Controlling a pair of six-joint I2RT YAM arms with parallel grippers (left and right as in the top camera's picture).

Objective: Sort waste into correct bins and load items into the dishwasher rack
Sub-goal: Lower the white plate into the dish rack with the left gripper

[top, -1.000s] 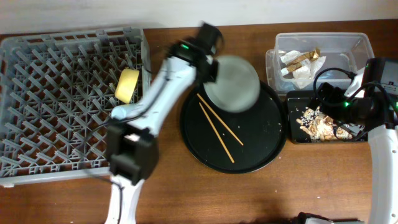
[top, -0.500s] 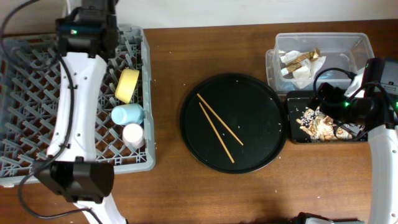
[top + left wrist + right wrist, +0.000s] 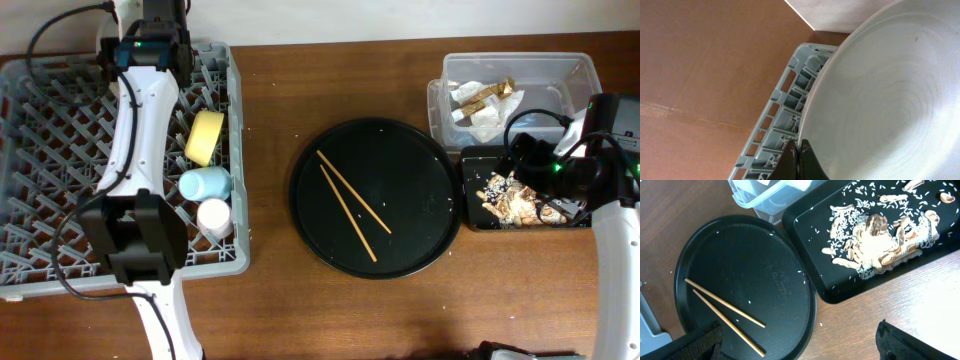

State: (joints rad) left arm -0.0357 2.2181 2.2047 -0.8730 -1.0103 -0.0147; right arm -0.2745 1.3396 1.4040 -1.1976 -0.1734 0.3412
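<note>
At rack [image 3: 782, 120] corner, held plate [image 3: 880, 100] clamped by rim in left end effector [image 3: 797, 159]; needed easing edgewise between pegs [image 3: 60, 170] before release; had right end effector [image 3: 800, 347] apart.

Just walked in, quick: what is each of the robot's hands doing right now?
Left gripper: closed on the pale plate.
Right gripper: open, holding nothing.

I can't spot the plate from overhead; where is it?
In the left wrist view, the pale plate fills the right side, gripped at its rim by the left hand, right at the grey dishwasher rack's outer edge.
</note>
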